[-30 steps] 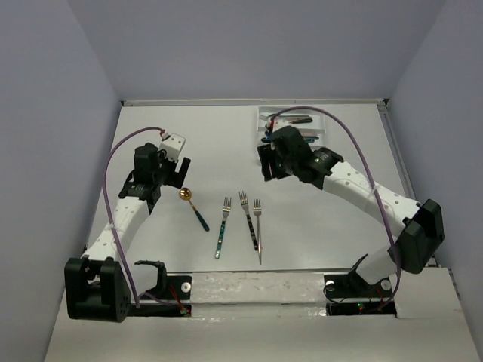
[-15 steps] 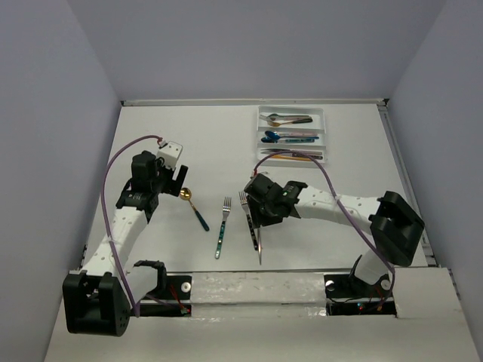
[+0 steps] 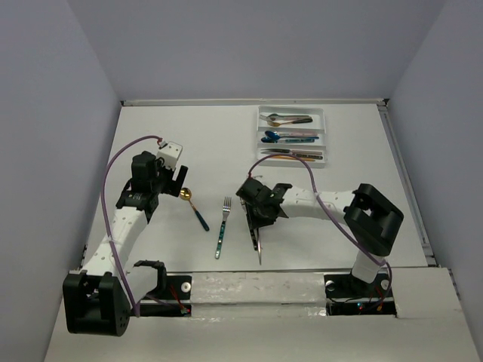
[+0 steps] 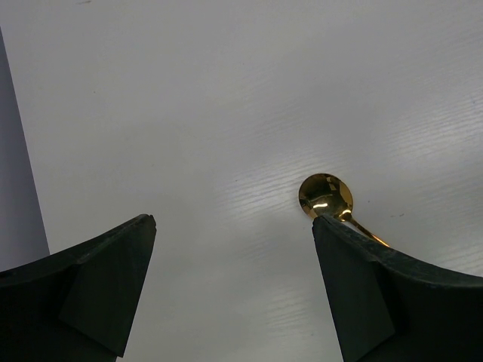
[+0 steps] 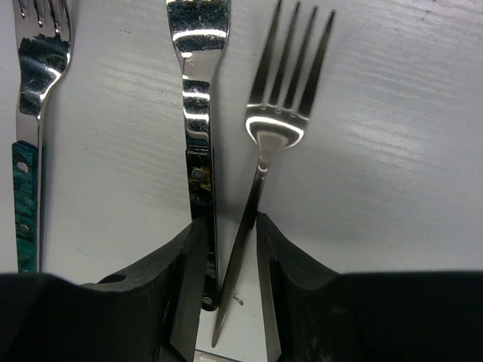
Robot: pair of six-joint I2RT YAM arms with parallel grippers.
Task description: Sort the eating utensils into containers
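The white tray [image 3: 326, 134] at the back holds several utensils in its three compartments. On the table lie a gold spoon [image 3: 186, 195] with a dark blue handle, a teal-handled fork [image 3: 222, 228], a black-handled fork [image 5: 198, 98] and a silver fork [image 5: 275, 128]. My right gripper [image 5: 230, 226] is down on the table, its jaws closed narrowly round the silver fork's handle, the left finger against the black-handled fork. In the top view it [image 3: 259, 213] covers both forks' heads. My left gripper [image 4: 234, 286] is open and empty, with the spoon's bowl [image 4: 324, 194] by its right finger.
The teal-handled fork [image 5: 30, 151] lies just left of my right gripper's fingers. The silver fork's handle [image 3: 259, 249] points toward the near table edge. Grey walls close the table on the left, back and right.
My right arm swung from the tray down to the two forks and lowered onto them, jaws narrowing on the silver fork's handle. My left gripper shifted slightly toward the spoon, then held still.
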